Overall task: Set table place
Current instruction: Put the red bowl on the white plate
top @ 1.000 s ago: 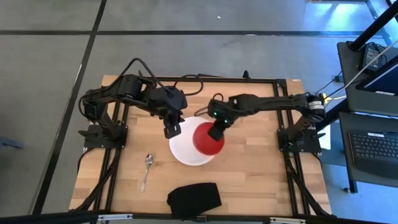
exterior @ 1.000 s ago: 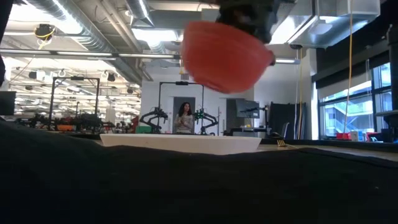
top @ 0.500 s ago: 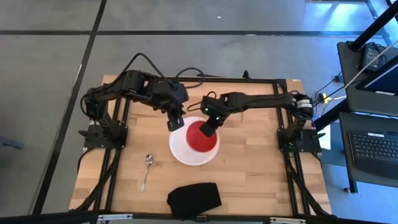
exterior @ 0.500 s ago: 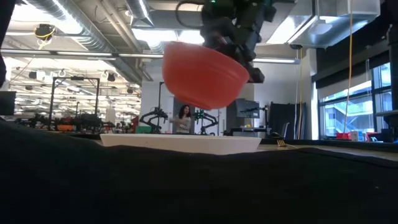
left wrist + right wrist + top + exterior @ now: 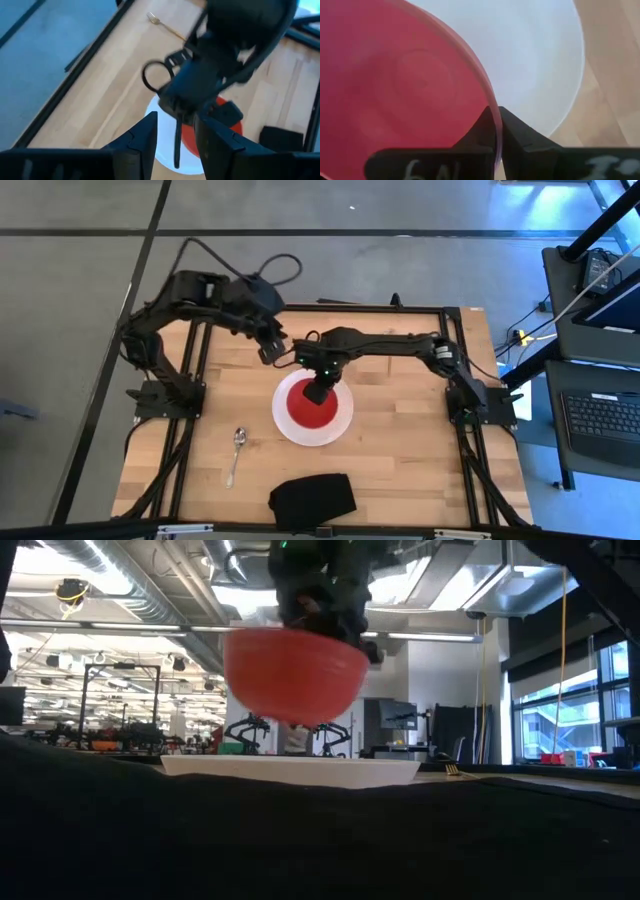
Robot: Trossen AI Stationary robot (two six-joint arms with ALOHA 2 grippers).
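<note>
The round white plate [image 5: 338,426] lies flat on the wooden table [image 5: 400,460]. My right gripper [image 5: 317,388] is shut on the red bowl [image 5: 308,408] and holds it above the plate's middle. The low view shows the bowl [image 5: 295,675] clear of the plate [image 5: 290,768]. My left gripper [image 5: 270,348] is open and empty, raised off the plate's far-left side. The silver spoon [image 5: 236,455] lies on the table near the plate's left. The fork [image 5: 165,27] lies on the table beyond the right arm. My right gripper pinches the bowl's rim [image 5: 491,116], one finger inside the bowl and one outside. The fingers come from above, pointing down. The bowl hangs open side up, about level, lifted clear of the plate.
A black cloth [image 5: 312,498] lies at the table's near edge. The black metal frame [image 5: 460,430] runs along the table's edges. Bare wood shows to the right of the plate.
My right gripper has carried the bowl toward the table's left and down, from over the plate's right edge to over its middle; the bowl has levelled out. My left gripper has drawn back toward the table's far edge, away from the plate.
</note>
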